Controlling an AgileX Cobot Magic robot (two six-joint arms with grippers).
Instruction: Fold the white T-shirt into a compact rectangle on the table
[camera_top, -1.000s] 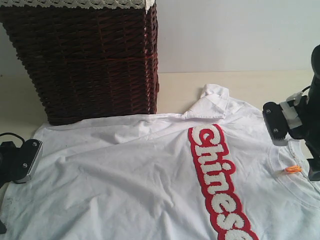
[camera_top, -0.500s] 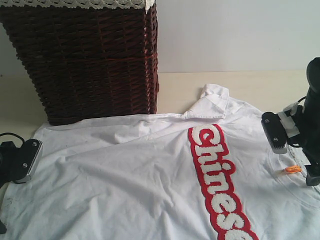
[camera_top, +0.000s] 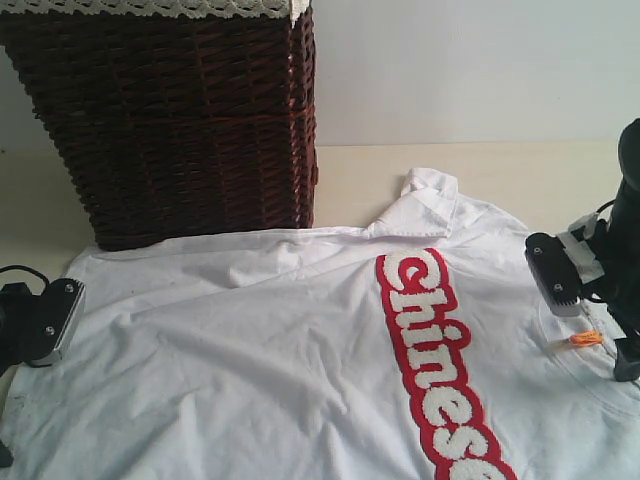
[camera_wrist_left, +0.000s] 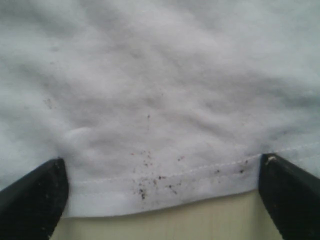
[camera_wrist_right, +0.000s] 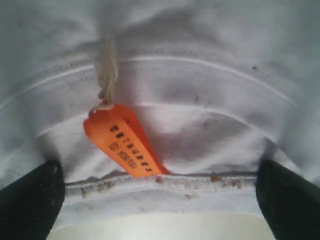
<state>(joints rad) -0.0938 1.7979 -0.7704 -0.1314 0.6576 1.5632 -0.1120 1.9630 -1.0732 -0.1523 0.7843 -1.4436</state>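
The white T-shirt (camera_top: 290, 350) lies spread flat on the table (camera_top: 480, 170), red-outlined "Chinese" lettering (camera_top: 430, 350) face up, one sleeve folded over at the back. My left gripper (camera_top: 30, 345) is at the shirt's left edge. In the left wrist view it (camera_wrist_left: 160, 200) is open, with the stitched, speckled hem (camera_wrist_left: 150, 192) lying between its wide black fingers (camera_wrist_left: 30, 200). My right gripper (camera_top: 590, 315) is low over the neck, beside the orange tag (camera_top: 585, 338). It (camera_wrist_right: 160, 200) is open, straddling the collar rim (camera_wrist_right: 165, 187) and the tag (camera_wrist_right: 125, 142).
A tall dark wicker basket (camera_top: 170, 120) with a white lace-trimmed liner stands at the back left, just behind the shirt's far edge. A pale wall rises behind the table. A strip of bare tabletop (camera_wrist_left: 165, 227) shows just beyond the hem.
My right gripper has come down a little towards the collar and the orange tag. The left gripper and the shirt have not moved.
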